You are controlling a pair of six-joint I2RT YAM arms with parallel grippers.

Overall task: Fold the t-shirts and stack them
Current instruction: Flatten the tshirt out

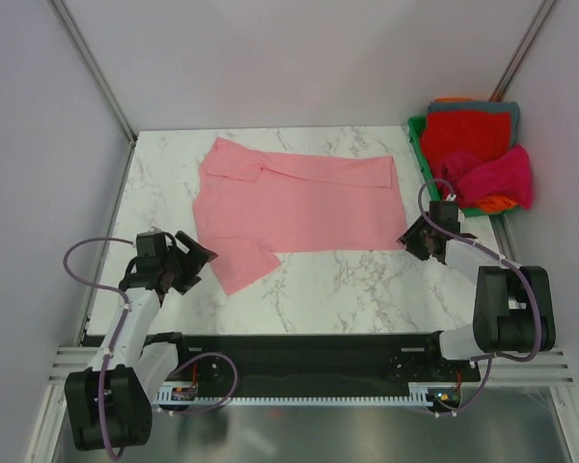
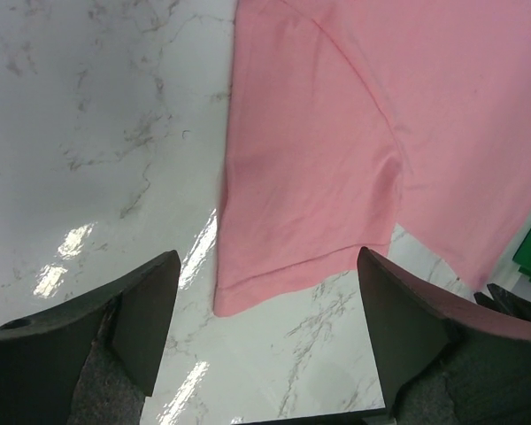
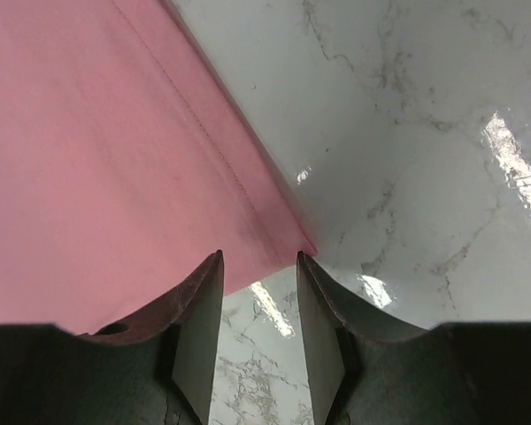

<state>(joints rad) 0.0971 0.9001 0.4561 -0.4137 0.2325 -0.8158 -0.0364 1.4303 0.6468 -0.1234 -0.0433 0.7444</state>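
While the salmon-pink cloth t-shirt (image 1: pixel 299 207) lies crosswise, hem pointing right:
left gripper (image 1: pixel 198 260) spread wide; right gripper (image 1: pixel 412 239) narrowed, still gapped.

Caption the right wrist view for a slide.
Right claw, jaws narrowly apart, at the hem corner of a salmon-pink cloth t-shirt on white marble table.

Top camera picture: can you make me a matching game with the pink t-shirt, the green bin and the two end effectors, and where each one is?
Things:
1. pink t-shirt
2. green bin
3. left end effector
4. right end effector

Places:
A. far right corner, holding piled shirts
B. spread on the table
C. at the shirt's hem corner, jaws narrow
D. near the sleeve, jaws wide

Pairs: 1-B, 2-A, 3-D, 4-C
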